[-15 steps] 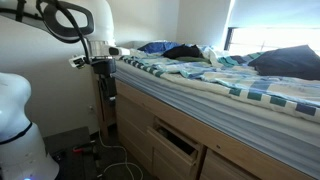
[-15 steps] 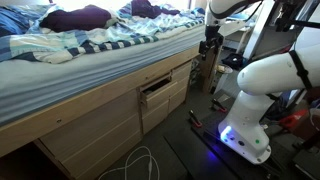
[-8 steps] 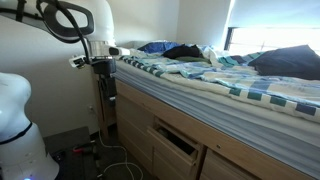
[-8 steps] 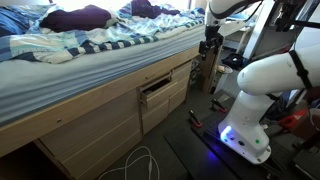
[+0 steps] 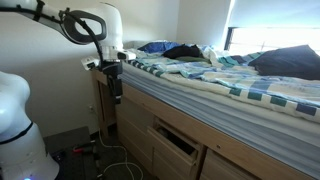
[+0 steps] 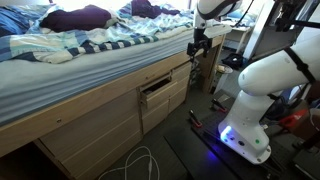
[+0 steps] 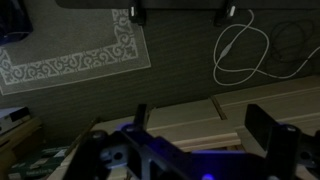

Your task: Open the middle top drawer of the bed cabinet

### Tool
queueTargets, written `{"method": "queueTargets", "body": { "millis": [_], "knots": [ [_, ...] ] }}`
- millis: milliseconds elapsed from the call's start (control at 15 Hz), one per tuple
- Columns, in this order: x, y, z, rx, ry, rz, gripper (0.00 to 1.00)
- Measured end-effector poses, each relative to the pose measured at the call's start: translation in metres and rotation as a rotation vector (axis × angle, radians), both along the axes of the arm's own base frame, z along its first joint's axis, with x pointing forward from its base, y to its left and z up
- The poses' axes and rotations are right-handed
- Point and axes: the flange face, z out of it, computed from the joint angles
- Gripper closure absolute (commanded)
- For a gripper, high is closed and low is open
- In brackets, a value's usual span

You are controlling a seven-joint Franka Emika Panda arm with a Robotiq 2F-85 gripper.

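Note:
The bed cabinet [image 5: 140,125] is a long light-tan wooden base under the mattress, and it shows in both exterior views [image 6: 100,125]. Its middle top drawer [image 5: 174,141] stands slightly pulled out with a dark gap along its top edge [image 6: 158,88]. My gripper [image 5: 116,86] hangs at the end corner of the bed, above the floor and well apart from the drawer [image 6: 195,50]. In the wrist view the gripper [image 7: 205,125] is open and empty, with tan wood panels [image 7: 190,118] seen between its fingers [image 7: 268,130].
A mattress with striped bedding [image 5: 210,80] and dark clothes lies on the cabinet. White cables [image 6: 135,162] trail on the floor in front of it. The white robot base [image 6: 255,95] stands near the bed end. A patterned rug [image 7: 70,50] lies on the floor.
My gripper has moved from beside the bed's end toward the cabinet front, a little closer to the drawer. The drawer has not moved.

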Motion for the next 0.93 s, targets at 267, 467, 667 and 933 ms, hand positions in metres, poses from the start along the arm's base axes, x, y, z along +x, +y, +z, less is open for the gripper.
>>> {"method": "queueTargets", "body": {
  "millis": [267,467,667,933],
  "knots": [
    [0.028,0.016,-0.017,0.048,0.072,-0.053,0.00],
    [0.032,0.017,-0.022,0.048,0.088,-0.052,0.00],
    [0.031,0.017,-0.020,0.049,0.083,-0.052,0.00],
    [0.034,0.021,-0.026,0.102,0.092,-0.091,0.00]
  ]
}}
